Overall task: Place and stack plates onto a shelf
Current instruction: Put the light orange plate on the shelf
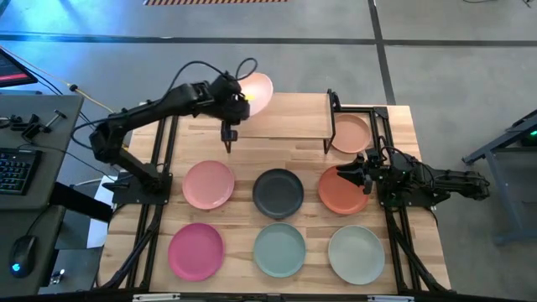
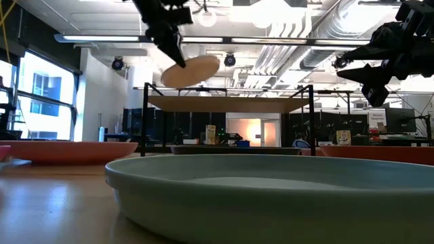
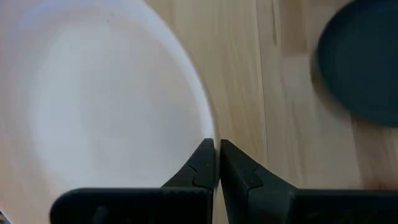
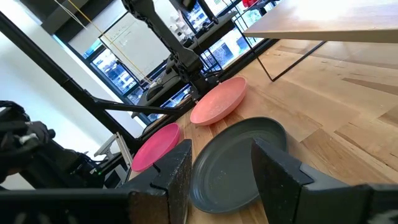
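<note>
My left gripper is shut on a peach plate and holds it in the air over the far left corner of the shelf. The low view shows this plate tilted above the shelf board. My right gripper is open over the terracotta plate, fingers pointing toward the table's left. Another peach plate lies just right of the board, inside thin black bars. Pink, charcoal, magenta, pale teal and off-white plates rest flat on the table. My left gripper pinches the peach plate's rim between its two fingers, on the plate's left side. The fingers come slanting down from above. The plate is lifted clear of shelf and table and tilts, its free side higher.
The six flat plates stand in two rows of three on the table's near half. The shelf's black legs stand on the far half. A desk with a keyboard and mouse is left of the table. The shelf board's top shows bare wood.
</note>
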Controlling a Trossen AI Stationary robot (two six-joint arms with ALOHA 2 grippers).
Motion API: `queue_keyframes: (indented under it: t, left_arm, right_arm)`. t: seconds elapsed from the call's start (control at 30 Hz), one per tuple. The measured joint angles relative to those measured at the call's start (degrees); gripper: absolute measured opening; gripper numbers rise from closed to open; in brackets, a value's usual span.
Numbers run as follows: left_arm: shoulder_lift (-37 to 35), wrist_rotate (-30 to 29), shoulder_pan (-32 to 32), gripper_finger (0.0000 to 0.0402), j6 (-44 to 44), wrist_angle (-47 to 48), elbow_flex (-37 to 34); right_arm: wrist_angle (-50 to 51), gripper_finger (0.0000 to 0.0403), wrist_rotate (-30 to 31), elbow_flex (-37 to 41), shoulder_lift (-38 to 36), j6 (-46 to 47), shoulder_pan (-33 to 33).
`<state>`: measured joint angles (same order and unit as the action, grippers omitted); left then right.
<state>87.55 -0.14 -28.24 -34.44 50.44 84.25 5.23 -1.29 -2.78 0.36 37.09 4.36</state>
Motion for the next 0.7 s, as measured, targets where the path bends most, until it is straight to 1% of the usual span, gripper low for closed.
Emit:
queue_keyframes:
  t: [0.4, 0.7]
  left_arm:
    - [4.8, -0.2, 0.6, 0.0000, 2.4, 2.5, 0.0]
    - [5.8, 0.5, 1.0, 0.0000, 1.9, 2.8, 0.0]
  right_arm:
    - [0.0, 0.0147, 0.0, 0.0, 0.0, 0.0, 0.0]
    - [0.0, 0.0147, 0.0, 0.0, 0.0, 0.0, 0.0]
